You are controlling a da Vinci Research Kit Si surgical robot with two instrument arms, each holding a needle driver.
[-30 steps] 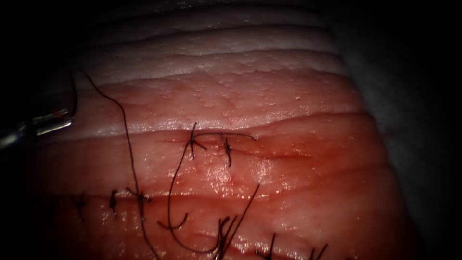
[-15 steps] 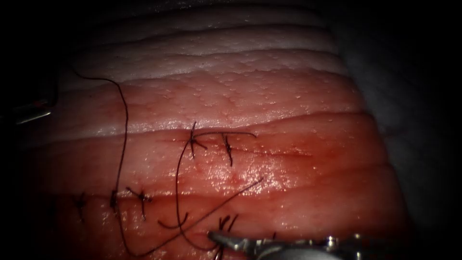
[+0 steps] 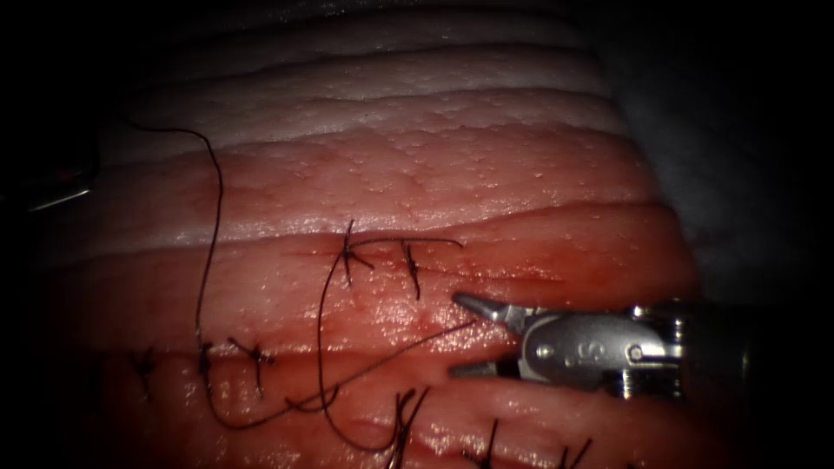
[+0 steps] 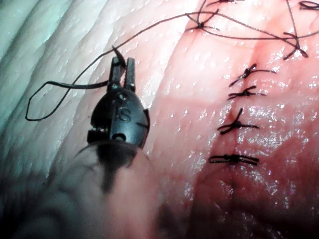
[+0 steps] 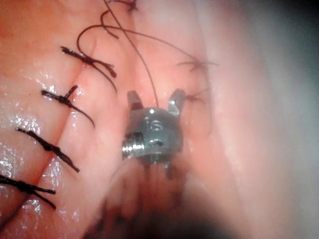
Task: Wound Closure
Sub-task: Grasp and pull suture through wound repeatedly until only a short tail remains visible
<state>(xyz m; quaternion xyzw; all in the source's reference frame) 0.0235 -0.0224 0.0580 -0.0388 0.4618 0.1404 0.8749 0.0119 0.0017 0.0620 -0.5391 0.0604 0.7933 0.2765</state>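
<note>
The right pincer (image 3: 460, 334) lies low over the tissue (image 3: 486, 182), its jaws spread wide and holding nothing. The loose end of the thread (image 3: 408, 340) runs into the gap between them; in the right wrist view the strand passes between the two tips of that pincer (image 5: 155, 101) without being clamped. From there the thread slants down and left to a loop beside a row of dark stitches (image 3: 252, 354), then climbs the left side of the tissue toward the left pincer (image 3: 61, 193) at the dim left edge. In the left wrist view the left pincer (image 4: 122, 64) is slightly open beside the thread. Farther up, two knots (image 3: 378, 256) sit on the cut (image 3: 504, 274), with bare tissue to their right.
</note>
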